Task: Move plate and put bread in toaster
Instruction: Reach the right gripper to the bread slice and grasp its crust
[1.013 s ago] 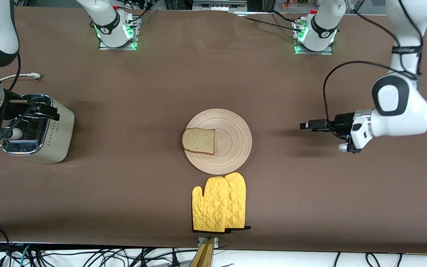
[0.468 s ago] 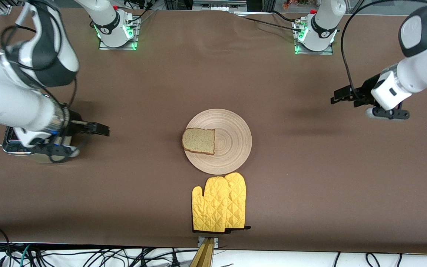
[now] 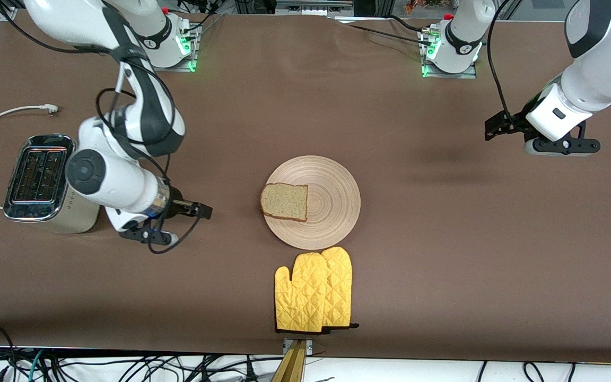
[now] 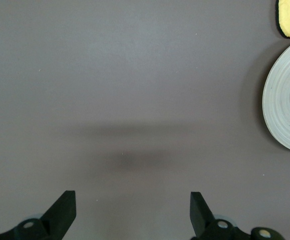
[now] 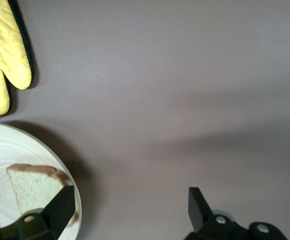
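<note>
- The plate [image 3: 313,202] sits mid-table with the bread [image 3: 284,201] lying flat on the side of it toward the right arm's end; neither has shifted over the last second, so we judge both parts of the task not yet begun.
- The toaster [image 3: 45,183] stands at the right arm's end of the table, slots up, well apart from the plate. A second ago the right arm hung over it; now it is uncovered.
- The yellow oven mitts [image 3: 314,289] lie just beside the plate, nearer the front camera, unmoved.
- The right gripper [image 3: 202,210] has swung off the toaster and now hovers over bare table between toaster and plate, fingers spread wide and holding nothing. We read this as an approach toward the plate or bread.
- The left gripper [image 3: 492,129] has pulled back and risen over the left arm's end of the table, fingers also spread and holding nothing; we judge it is waiting.
</note>
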